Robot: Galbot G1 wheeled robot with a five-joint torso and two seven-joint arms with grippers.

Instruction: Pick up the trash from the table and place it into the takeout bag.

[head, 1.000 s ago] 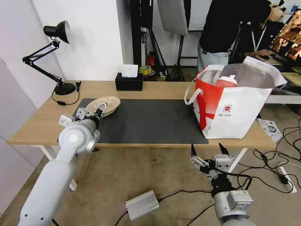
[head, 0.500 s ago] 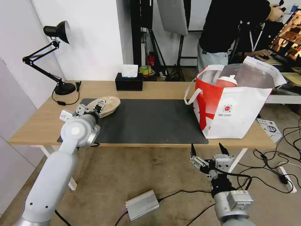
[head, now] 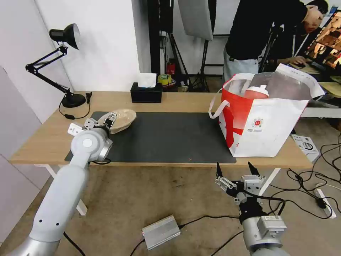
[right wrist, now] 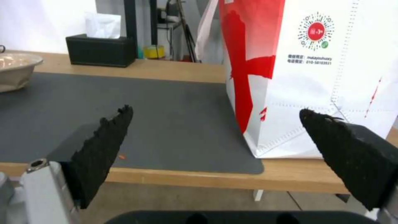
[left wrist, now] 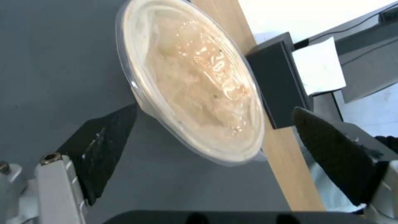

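The shallow beige pulp bowl [head: 124, 117] [left wrist: 195, 84] rests on the dark mat [head: 170, 137] at the table's [head: 184, 99] left end. My left gripper [head: 108, 120] [left wrist: 214, 109] is open at the bowl's near rim, with one finger on each side of it. The white and red takeout bag [head: 264, 124] [right wrist: 319, 77] stands open at the table's right end, and a red drink cup with a white lid [head: 256, 92] shows inside it. Below the table's front edge, in front of the bag, my right gripper [head: 237, 170] [right wrist: 215, 110] hangs open, holding nothing.
A black tissue box [head: 146, 93] [right wrist: 100, 50] sits at the table's back edge and a black desk lamp [head: 65, 35] at its far left. Cables and a silver box [head: 161, 232] lie on the floor. A person stands behind the bag.
My left arm has pushed forward over the table edge and its gripper has slid a little left along the bowl's near rim. The bowl has stayed still. The right arm has stayed still.
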